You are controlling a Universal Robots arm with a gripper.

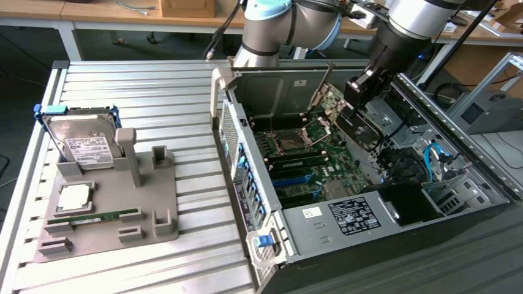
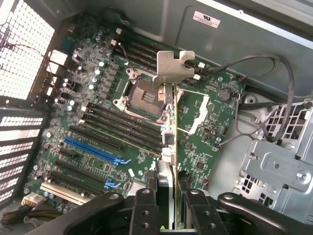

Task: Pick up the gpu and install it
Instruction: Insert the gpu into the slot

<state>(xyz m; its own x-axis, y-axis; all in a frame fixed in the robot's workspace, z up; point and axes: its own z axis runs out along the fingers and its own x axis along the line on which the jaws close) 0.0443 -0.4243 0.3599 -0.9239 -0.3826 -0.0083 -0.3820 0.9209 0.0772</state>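
Observation:
The gpu [image 2: 170, 122] hangs edge-on above the motherboard [image 2: 93, 117] inside the open computer case [image 1: 245, 153]. Its silver bracket [image 2: 173, 66] points away from the wrist camera. My gripper [image 2: 168, 208] is shut on the card's near end, one black finger [image 2: 145, 208] on each side of the board. In the exterior view my gripper [image 1: 364, 92] reaches down into the case from the exterior view's right, holding the gpu [image 1: 334, 103] tilted above the board, green side visible. A blue expansion slot [image 2: 93, 149] and the empty CPU socket [image 2: 142, 95] lie below.
A grey fixture [image 1: 114, 208] on the slatted table holds a hard drive [image 1: 82, 138], a CPU [image 1: 73, 195] and a RAM stick [image 1: 94, 215]. Inside the case are the power supply [image 1: 351, 214], black cables [image 2: 274, 93] and a metal drive cage [image 2: 279, 166].

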